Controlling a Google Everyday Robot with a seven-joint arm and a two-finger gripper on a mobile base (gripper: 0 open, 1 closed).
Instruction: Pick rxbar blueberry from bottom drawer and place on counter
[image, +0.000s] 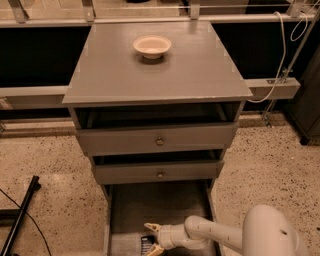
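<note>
The rxbar blueberry (145, 245) lies on the floor of the bottom drawer (160, 207), at its front end a little left of the middle. The bar's long axis seems to run from 12 to 6 o'clock, along the drawer's length, and its lower end is cut off by the frame edge. The gripper (153, 238) reaches in from 3 o'clock, with the arm lying across the drawer. Its two fingers are spread apart, one toward 12 and one toward 6. The bar sits at the gripper's 9 o'clock, right at the fingertips and perhaps partly between them; contact cannot be told. The counter (165, 75) lies well off at 12 o'clock and bears a cream bowl (152, 46).
</note>
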